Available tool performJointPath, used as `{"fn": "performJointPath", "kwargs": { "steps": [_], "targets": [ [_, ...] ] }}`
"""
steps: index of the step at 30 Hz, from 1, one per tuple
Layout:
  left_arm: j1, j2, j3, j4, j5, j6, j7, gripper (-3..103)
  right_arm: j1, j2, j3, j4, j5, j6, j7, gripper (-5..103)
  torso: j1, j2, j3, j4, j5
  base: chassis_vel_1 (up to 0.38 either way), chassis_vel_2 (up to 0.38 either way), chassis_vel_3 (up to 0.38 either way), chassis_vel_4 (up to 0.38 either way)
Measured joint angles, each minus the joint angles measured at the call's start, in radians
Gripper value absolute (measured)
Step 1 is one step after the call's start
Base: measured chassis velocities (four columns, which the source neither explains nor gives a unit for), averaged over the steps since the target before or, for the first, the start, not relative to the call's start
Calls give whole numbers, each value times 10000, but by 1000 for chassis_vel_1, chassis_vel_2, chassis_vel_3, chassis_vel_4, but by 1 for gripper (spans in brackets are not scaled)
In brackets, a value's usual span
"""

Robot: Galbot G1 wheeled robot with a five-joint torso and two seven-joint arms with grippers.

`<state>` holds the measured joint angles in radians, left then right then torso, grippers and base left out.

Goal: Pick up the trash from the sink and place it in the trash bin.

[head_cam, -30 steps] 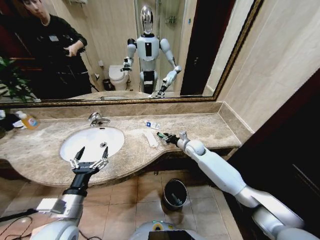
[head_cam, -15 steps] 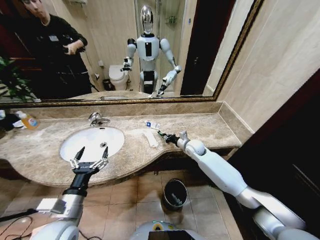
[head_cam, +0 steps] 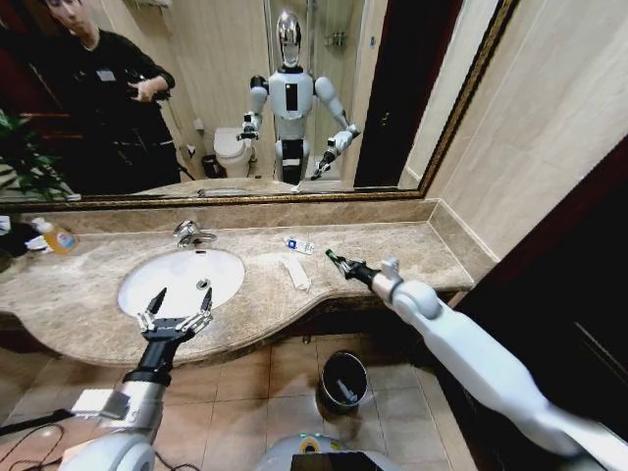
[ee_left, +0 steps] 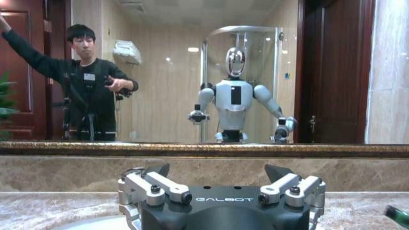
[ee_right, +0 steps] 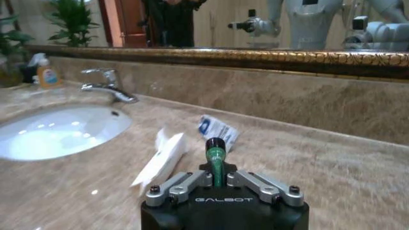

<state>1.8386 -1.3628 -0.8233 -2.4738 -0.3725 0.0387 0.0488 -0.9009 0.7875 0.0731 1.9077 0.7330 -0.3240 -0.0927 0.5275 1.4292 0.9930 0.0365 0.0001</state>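
My right gripper [head_cam: 339, 263] hangs above the counter right of the sink [head_cam: 147, 285], shut on a small green piece of trash [ee_right: 215, 155] with a dark tip. On the marble to its left lie a flat white strip [head_cam: 295, 272] and a blue-labelled white sachet [head_cam: 299, 245]; in the right wrist view the strip [ee_right: 160, 160] and the sachet [ee_right: 216, 129] lie just ahead of the gripper. My left gripper [head_cam: 177, 316] stays open over the sink's front rim, holding nothing. On the floor below the counter's edge stands the black trash bin [head_cam: 343, 357], with pale bits inside.
A chrome tap [head_cam: 189, 234] stands behind the basin. At the far left of the counter is an orange bottle with a blue-and-white label [head_cam: 57, 236]. A mirror runs along the back wall, and a side wall closes the counter on the right. The floor is tiled.
My right gripper has risen and moved right with the green piece, away from the strip and sachet. The left arm has not moved.
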Motion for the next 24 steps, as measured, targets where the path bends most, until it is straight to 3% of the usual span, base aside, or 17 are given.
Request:
{"fn": "performJointPath", "kwargs": {
  "steps": [5, 9, 16, 24],
  "targets": [
    [0, 0, -1, 0, 0, 0, -1, 100, -1100, -165, 294, 923, 161, 195, 322, 7, 0, 0, 0, 5, -4, 0, 0, 0, 0],
    [0, 0, -1, 0, 0, 0, 0, 100, -2070, 114, 655, 1198, -171, 538, 218, 7, 0, 0, 0, 4, -2, 0, 0, 0, 0],
    [0, 0, -1, 0, 0, 0, 0, 100, -4129, 1163, 1544, 629, -1631, 1586, -1553, 7, -1, -1, 0, 4, -1, 0, 0, 0, 0],
    [0, 0, -1, 0, 0, 0, 0, 100, -4752, 2144, 1615, -597, -2516, 1889, -1680, 7, 0, -1, 0, 3, -2, 0, 0, 0, 0]
  ]
}}
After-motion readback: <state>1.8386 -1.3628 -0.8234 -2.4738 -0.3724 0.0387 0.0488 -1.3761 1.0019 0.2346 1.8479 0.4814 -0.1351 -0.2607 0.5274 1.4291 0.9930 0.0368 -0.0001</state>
